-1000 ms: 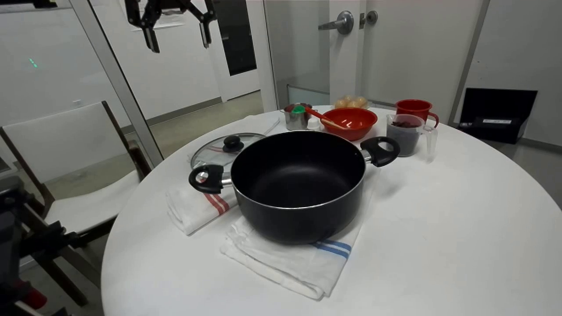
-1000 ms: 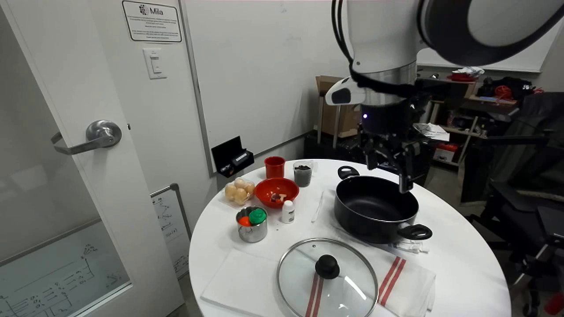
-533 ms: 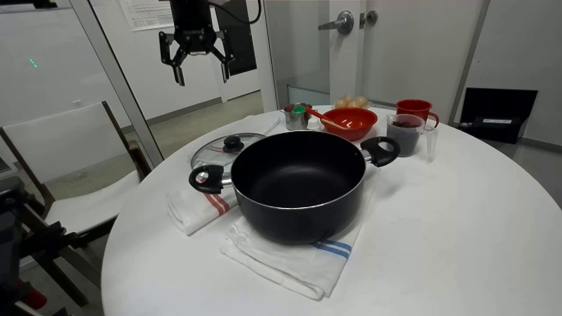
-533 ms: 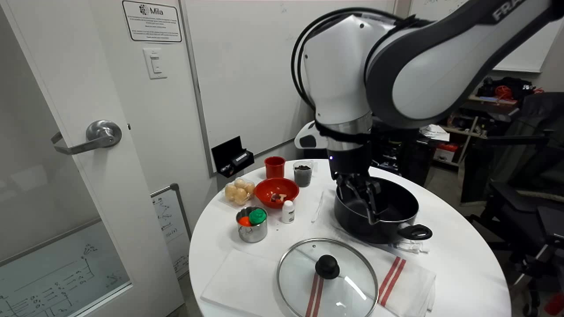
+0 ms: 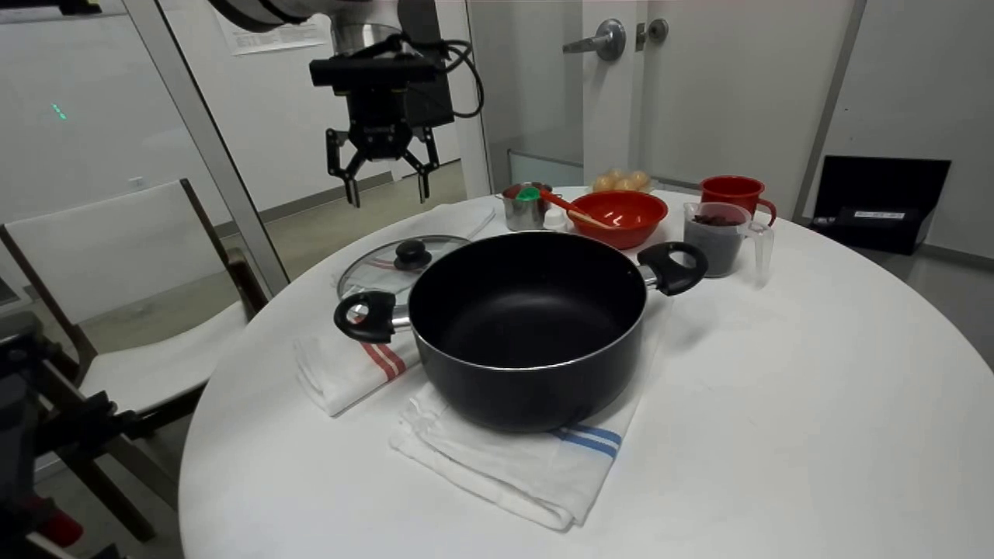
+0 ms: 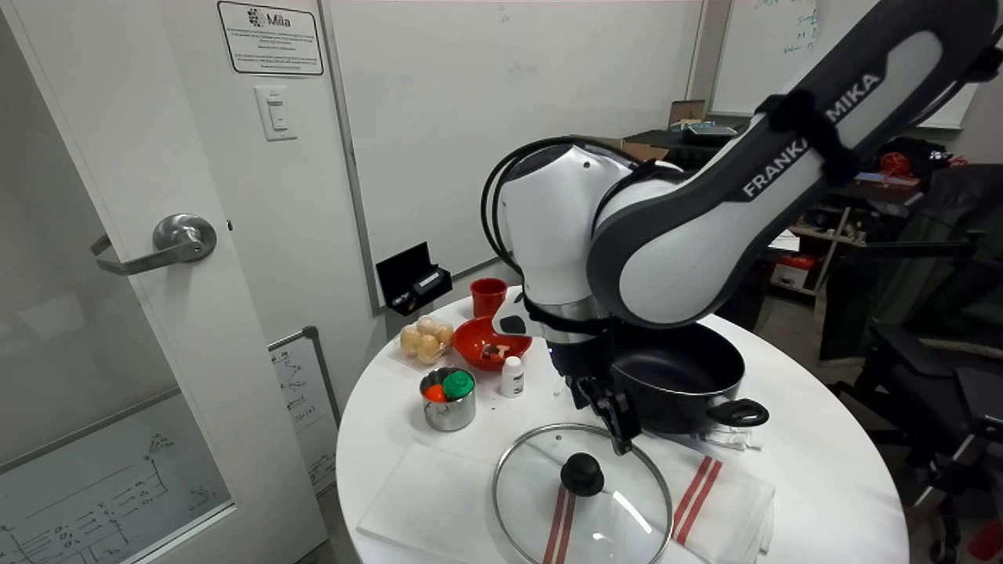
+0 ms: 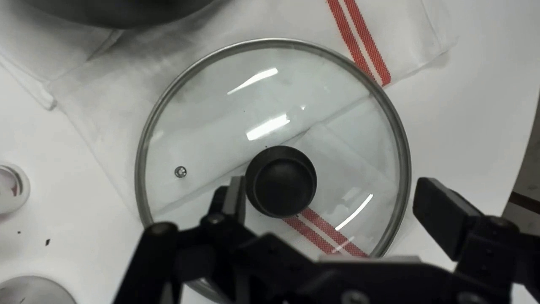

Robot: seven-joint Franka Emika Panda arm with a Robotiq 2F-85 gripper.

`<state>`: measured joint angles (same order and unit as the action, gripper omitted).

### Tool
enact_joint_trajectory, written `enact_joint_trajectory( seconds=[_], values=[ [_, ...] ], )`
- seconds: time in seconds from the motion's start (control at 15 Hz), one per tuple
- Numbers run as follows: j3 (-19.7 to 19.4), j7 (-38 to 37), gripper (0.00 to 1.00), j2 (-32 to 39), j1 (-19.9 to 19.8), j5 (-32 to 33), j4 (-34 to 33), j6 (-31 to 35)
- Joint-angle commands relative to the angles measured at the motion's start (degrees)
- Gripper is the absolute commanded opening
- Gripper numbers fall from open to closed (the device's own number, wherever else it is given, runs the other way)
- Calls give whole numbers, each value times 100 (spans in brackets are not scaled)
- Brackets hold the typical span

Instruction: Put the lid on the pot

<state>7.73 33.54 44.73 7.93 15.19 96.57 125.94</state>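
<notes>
Hanging over the lid point(image 7: 270, 143), the claw point(image 5: 388, 200) had its jaws spread wide with nothing between them, presumably to straddle the knob point(image 7: 281, 182). It pointed down, which suited a grab from above. Fingertips point(image 5: 352, 194) were clear of the lid in an exterior view. Wrist view showed the knob close by one finger pad point(image 7: 235, 198) and well apart from its opposite, so a small sideways correction was likely called for; perspective may have exaggerated it.

Below the claw: lid lay flat, knob up, on a red-striped cloth point(image 6: 729, 501). Knob was probably the only sane grip; rim point(image 7: 405, 169) looked too wide for the jaws to span. Cloth was likely there to cushion the glass.

Off to the claw's side, near the lid: pot point(image 5: 528, 396) stood upright and uncovered on a blue-striped cloth point(image 5: 505, 473). Short carry, likely why it sat so close. Lid wasn't on it, so the job read as early: approach, grasp not yet made.

Further out from the claw: white bottle point(image 6: 512, 377), metal cup point(image 6: 449, 411), red bowl point(image 6: 492, 342). All sat off the lid-to-pot line, presumably to leave the swing room. A low swing that way would likely clear the bottle.
</notes>
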Motion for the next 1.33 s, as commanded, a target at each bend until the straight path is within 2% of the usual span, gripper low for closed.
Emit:
enact_joint_trajectory(
  seconds=[0.0, 0.53, 1.27],
  values=[
    [-32, -97, 100, 623, 67, 173, -604, 125],
    [-82, -98, 100, 1174, 67, 245, -951, 209],
    [-52, -55, 100, 1330, 78, 236, -1062, 210]
  ],
)
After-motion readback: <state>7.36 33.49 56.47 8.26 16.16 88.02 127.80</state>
